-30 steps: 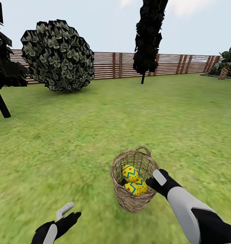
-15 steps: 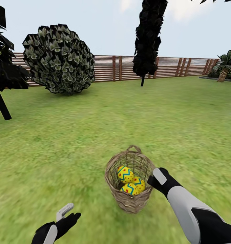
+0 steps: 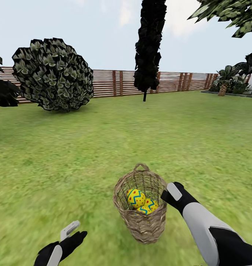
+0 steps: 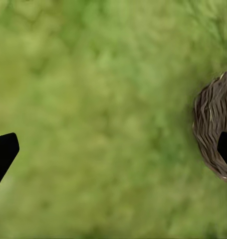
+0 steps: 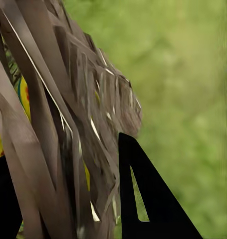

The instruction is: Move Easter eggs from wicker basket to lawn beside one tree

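The right gripper (image 3: 166,197) clamps its jaws on the basket (image 3: 140,207) rim, with the eggs (image 3: 136,197) inside, above the lawn (image 3: 67,162). The left gripper (image 3: 72,231) hangs beside it, jaws apart. A bush (image 3: 52,74), fence (image 3: 111,83) and dark tree (image 3: 148,44) stand far off; the right wrist view shows wicker (image 5: 58,124) between its fingers (image 5: 148,199).

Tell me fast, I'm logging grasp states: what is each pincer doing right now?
Left pincer: open, empty, over the lawn.
Right pincer: shut on the wicker basket rim; the eggs are inside.
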Available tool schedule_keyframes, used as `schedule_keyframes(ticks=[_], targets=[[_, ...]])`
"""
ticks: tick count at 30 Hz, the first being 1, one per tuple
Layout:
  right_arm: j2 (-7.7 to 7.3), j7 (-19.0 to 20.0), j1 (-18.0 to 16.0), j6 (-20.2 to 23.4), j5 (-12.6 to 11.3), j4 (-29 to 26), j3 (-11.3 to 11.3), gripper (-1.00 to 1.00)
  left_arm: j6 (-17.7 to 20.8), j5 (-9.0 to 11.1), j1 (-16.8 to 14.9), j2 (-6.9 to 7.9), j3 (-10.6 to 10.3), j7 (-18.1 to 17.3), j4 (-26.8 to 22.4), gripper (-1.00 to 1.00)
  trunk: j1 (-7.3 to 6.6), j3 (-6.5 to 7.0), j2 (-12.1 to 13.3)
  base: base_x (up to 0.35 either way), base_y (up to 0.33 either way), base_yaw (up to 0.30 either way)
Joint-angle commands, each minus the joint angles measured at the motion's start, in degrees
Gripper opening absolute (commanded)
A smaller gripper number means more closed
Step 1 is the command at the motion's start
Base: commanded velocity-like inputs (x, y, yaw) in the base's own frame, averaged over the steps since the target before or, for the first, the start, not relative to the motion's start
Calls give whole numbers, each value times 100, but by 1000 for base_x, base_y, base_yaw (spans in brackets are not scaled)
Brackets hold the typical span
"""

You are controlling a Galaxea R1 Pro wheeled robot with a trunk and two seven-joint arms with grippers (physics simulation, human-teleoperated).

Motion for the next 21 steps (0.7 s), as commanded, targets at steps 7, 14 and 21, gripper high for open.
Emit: schedule_keyframes(ticks=[7, 14, 21], targets=[[3, -43, -2, 6, -52, -11, -14, -100, 17, 62, -1, -6, 11, 39, -13, 100, -155, 120, 279, 0, 0, -264], [-5, -43, -2, 6, -52, -60, -17, -100, 8, 62, -1, -27, 4, 43, -8, 100, -308, 246, 559, 0, 0, -265], [-20, 432, -2, 6, -53, -163, -18, -100, 28, 67, -1, -8, -12, 25, 58, 100, -462, 372, 840, 0, 0, -265]])
